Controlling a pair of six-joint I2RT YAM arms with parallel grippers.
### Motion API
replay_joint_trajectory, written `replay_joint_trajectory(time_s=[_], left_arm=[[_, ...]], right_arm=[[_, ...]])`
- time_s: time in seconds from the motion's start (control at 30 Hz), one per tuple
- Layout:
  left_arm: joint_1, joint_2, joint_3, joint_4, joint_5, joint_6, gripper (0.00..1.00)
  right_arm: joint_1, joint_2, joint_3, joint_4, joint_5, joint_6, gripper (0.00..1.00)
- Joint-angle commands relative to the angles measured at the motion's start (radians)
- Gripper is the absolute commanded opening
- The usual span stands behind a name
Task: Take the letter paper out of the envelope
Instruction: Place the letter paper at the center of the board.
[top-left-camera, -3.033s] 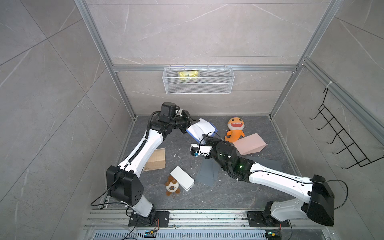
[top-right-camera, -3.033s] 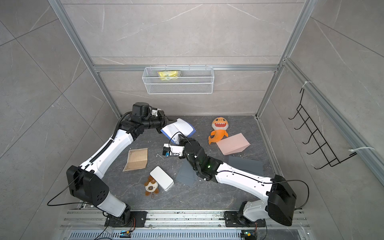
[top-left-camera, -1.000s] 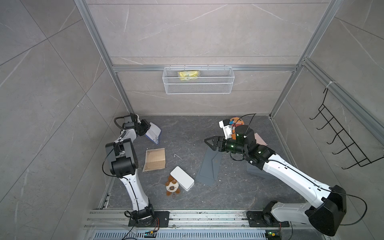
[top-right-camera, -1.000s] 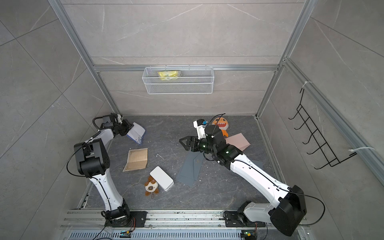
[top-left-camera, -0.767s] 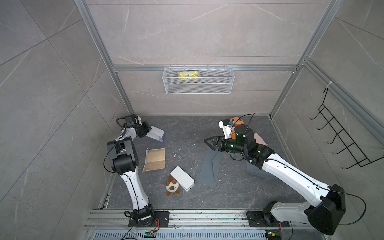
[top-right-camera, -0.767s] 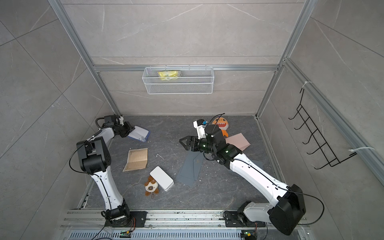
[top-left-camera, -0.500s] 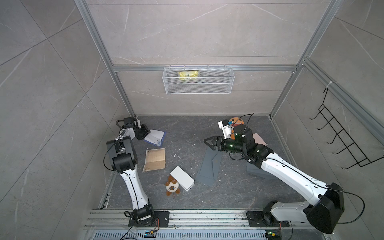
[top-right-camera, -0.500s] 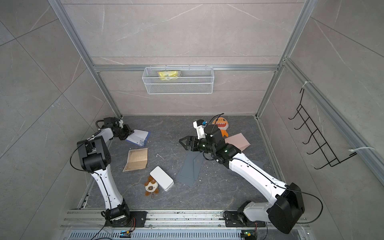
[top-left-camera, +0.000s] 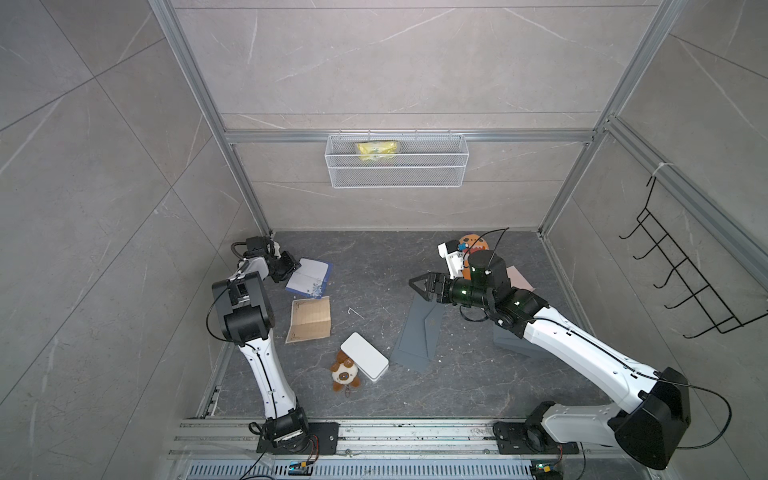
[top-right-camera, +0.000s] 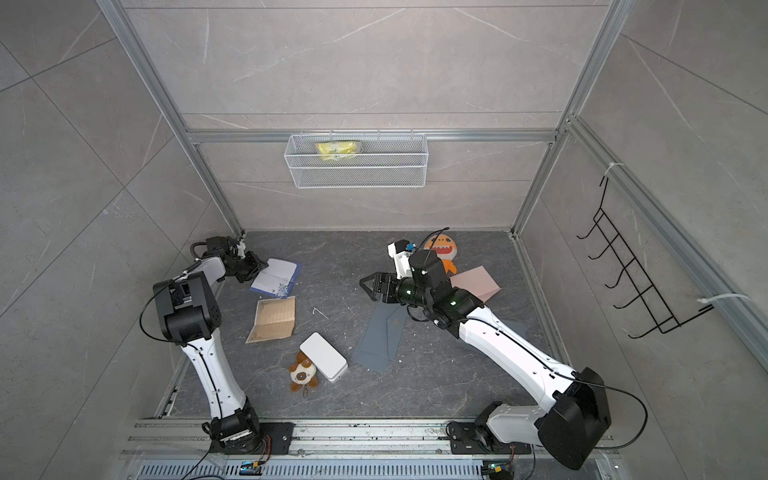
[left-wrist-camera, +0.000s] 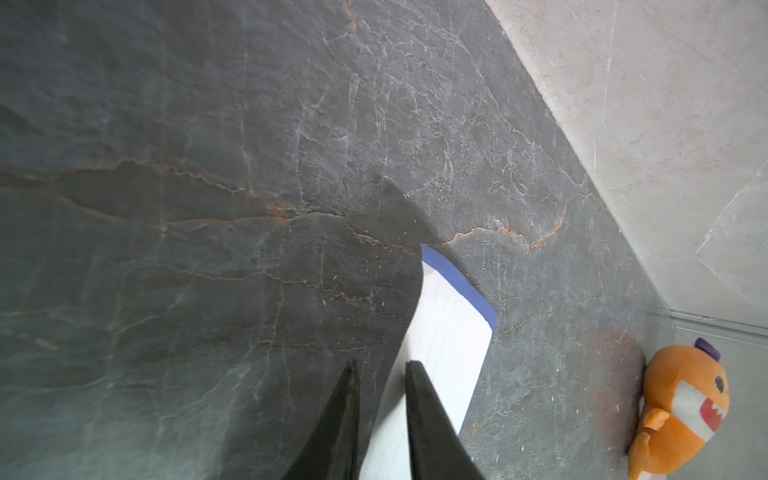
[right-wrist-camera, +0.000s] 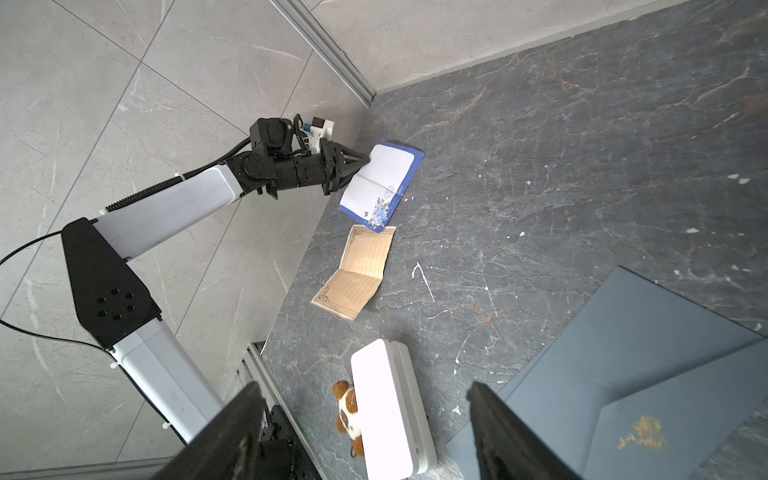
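So the white lined letter paper with the blue border and flower print (top-left-camera: 309, 277) is lying flat on the dark stone floor (top-left-camera: 374, 257) at mid-left of both top views. It's well apart from the dark grey-blue envelope (top-left-camera: 419, 332), which sits just right of centre. The left gripper (top-left-camera: 292, 267) is down at the sheet's upper-left edge. In the left wrist view its black fingers (left-wrist-camera: 422, 415) are cracked apart a bit with the paper's edge showing between the tips, so it isn't pinching the paper, though I can't tell if a tip touches it. The right gripper (top-left-camera: 415, 289) hangs over the envelope's upper end, jaws spread wide, nothing in them. Just below the letter is a tan folded lined sheet (top-left-camera: 309, 320), its top edge right at the letter's lower corner. Lower down, a white rounded box (top-left-camera: 365, 362) butts up against a small brown-and-white plush (top-left-camera: 344, 374). An orange plush (top-right-camera: 441, 249) sits near the back wall.
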Motion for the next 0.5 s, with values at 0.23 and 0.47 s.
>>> replay_joint_trajectory(time_s=[0.23,0.47], left_arm=[[0.014,-0.041,-0.021,0.014,-0.046,0.011,0.54],[0.010,-0.125,-0.062,0.010,-0.051,-0.030,0.67]], right_arm=[[-0.003,-0.021,-0.009,-0.058,0.077,0.003,0.78],[-0.003,-0.019,-0.007,-0.143,0.183,-0.023,0.76]])
